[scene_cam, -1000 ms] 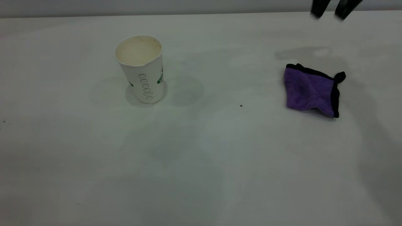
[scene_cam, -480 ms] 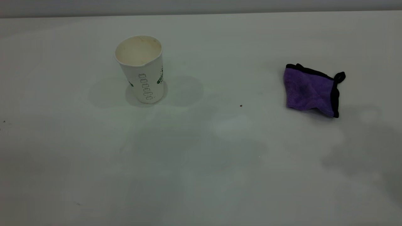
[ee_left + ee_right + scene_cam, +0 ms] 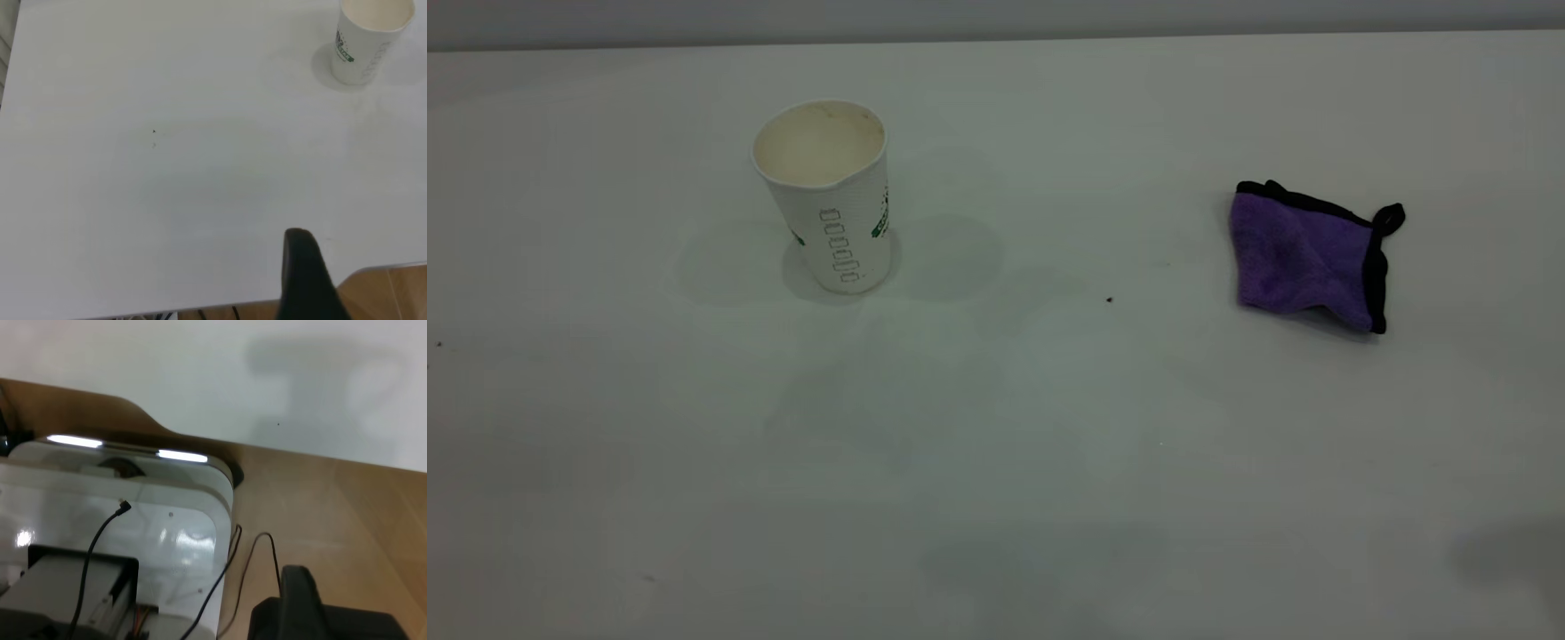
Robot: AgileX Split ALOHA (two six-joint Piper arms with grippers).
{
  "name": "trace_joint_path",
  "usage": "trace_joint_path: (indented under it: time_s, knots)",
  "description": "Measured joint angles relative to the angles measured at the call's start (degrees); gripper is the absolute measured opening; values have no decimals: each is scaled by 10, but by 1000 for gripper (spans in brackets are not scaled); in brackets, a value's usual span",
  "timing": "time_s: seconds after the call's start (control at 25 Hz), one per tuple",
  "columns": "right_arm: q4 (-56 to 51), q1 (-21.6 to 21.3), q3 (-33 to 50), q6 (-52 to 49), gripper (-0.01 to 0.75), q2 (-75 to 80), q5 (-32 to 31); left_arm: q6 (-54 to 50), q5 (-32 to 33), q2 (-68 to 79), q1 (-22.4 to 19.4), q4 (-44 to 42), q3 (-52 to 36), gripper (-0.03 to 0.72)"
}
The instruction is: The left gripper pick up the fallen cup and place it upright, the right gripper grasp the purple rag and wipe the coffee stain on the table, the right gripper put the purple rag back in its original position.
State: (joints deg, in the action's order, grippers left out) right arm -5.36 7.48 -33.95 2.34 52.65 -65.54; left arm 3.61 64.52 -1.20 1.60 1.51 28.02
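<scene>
From outside, we saw the cup (image 3: pixel 829 191) upright and the rag (image 3: pixel 1307 258) flat on the table (image 3: pixel 996 462); the right gripper had left the frame, so we judged the task finished. The left gripper (image 3: pixel 303 267) hung well back from the cup. The right gripper (image 3: pixel 307 600) faced floor; both grips were open and empty.

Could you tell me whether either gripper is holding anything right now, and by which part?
Nothing is held: the white ribbed paper cup stands alone, and the folded purple microfibre rag lies untouched.
</scene>
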Motion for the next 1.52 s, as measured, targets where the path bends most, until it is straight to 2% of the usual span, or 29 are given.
trace_joint_path:
  time_s: [0.2, 0.64, 0.84, 1.0, 1.52]
  knots:
    - [-1, 0, 65, 0, 487, -131, 23, 0, 0, 0, 0, 0, 0, 474]
    - [3, -2, 67, -2, 479, -372, 18, 0, 0, 0, 0, 0, 0, 474]
    - [1, -39, 68, -2, 463, -456, 14, 0, 0, 0, 0, 0, 0, 474]
    - [0, -41, 68, -2, 444, -531, 10, 0, 0, 0, 0, 0, 0, 474]
    - [-15, -29, 68, -2, 362, -536, 6, 0, 0, 0, 0, 0, 0, 474]
